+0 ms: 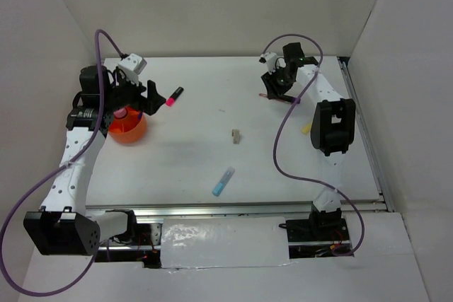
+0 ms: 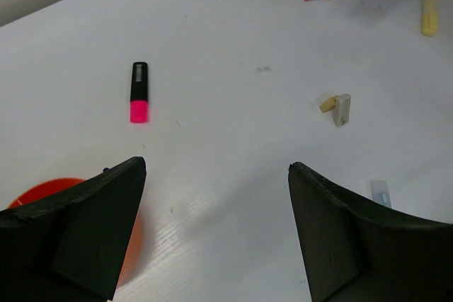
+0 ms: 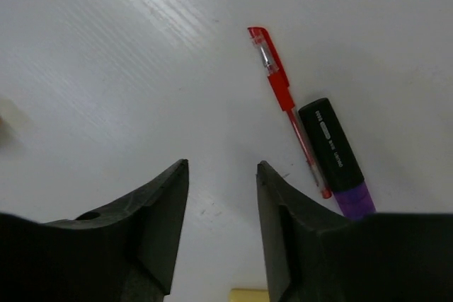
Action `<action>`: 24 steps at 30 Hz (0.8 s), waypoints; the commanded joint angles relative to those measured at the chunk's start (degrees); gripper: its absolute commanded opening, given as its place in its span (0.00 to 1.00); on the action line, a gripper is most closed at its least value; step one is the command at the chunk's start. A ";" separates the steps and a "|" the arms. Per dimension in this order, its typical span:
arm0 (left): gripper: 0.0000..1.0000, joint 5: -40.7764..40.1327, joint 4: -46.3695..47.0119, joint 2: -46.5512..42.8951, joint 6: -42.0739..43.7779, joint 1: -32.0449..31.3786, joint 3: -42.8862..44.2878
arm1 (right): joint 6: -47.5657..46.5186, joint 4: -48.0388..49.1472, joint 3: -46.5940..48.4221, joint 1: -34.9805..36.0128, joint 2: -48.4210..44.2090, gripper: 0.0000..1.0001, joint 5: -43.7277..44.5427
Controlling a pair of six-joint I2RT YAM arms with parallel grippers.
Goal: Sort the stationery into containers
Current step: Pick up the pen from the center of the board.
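The orange cup [image 1: 127, 126] stands at the left, with something pink [image 1: 122, 112] in it. My left gripper [image 1: 150, 97] is open and empty high above the table; the cup's rim [image 2: 49, 190] shows behind my left finger. A pink highlighter with a black cap [image 1: 174, 96] [image 2: 139, 92] lies just beyond it. My right gripper [image 1: 272, 91] is open and empty at the far right, hovering beside a red pen [image 3: 287, 97] and a purple-black highlighter [image 3: 336, 153]. A beige block [image 1: 236, 135] [image 2: 338, 108] lies mid-table. A light blue highlighter [image 1: 224, 182] lies nearer the front.
A yellow highlighter [image 1: 306, 129] [image 2: 429, 13] lies beside the right arm, partly hidden by it. White walls enclose the table on the left, back and right. A metal rail [image 1: 233, 210] runs along the front edge.
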 commanded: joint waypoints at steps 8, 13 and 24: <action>0.94 2.32 0.42 -2.04 -3.45 -0.12 -2.32 | 0.21 5.90 7.07 1.35 6.52 0.58 2.26; 0.94 2.41 0.51 -2.40 -4.42 -0.03 -2.93 | 1.00 6.43 9.18 1.61 9.78 0.59 2.70; 0.94 3.29 0.60 -3.19 -7.32 0.06 -4.69 | 1.09 6.78 13.66 1.35 14.62 0.86 3.05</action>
